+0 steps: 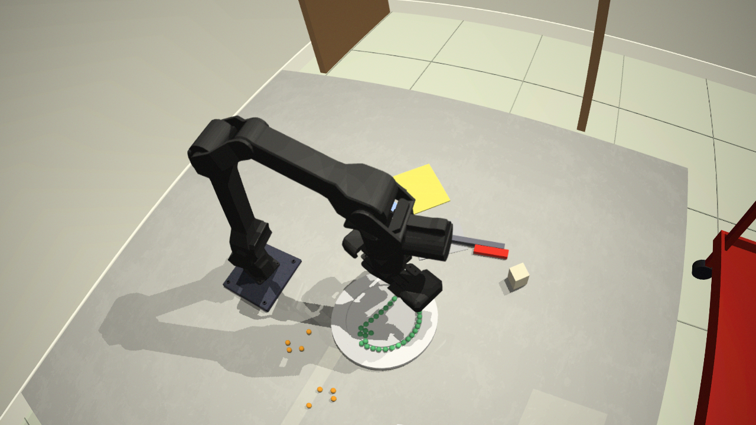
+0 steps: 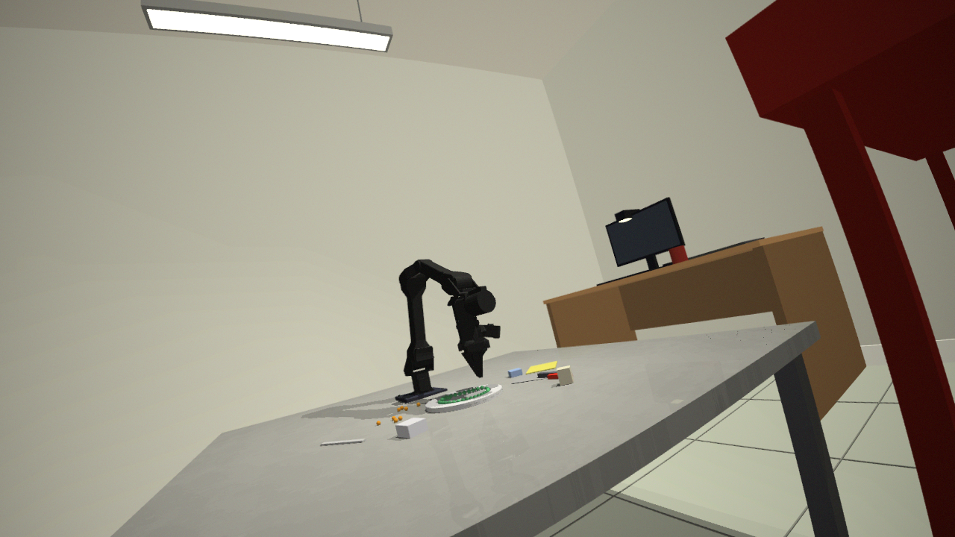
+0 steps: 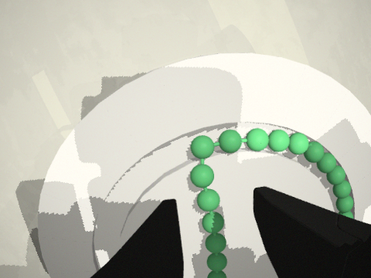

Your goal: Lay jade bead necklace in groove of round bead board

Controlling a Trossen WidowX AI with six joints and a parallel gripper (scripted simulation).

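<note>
The jade bead necklace lies on the round white bead board. One run of beads follows the groove along the right and front in the top view. At the far side it turns sharply and runs straight across the inner disc. Several beads are bunched at the left. In the wrist view the left part of the groove holds no beads. My gripper is partly open and empty, above the board's far part. The straight run passes beneath the gap. The top view hides my fingertips.
Loose orange beads lie left of the board. A cream cube, a red-handled tool and a yellow sheet lie beyond it. A white block and a thin strip lie nearer the exterior camera.
</note>
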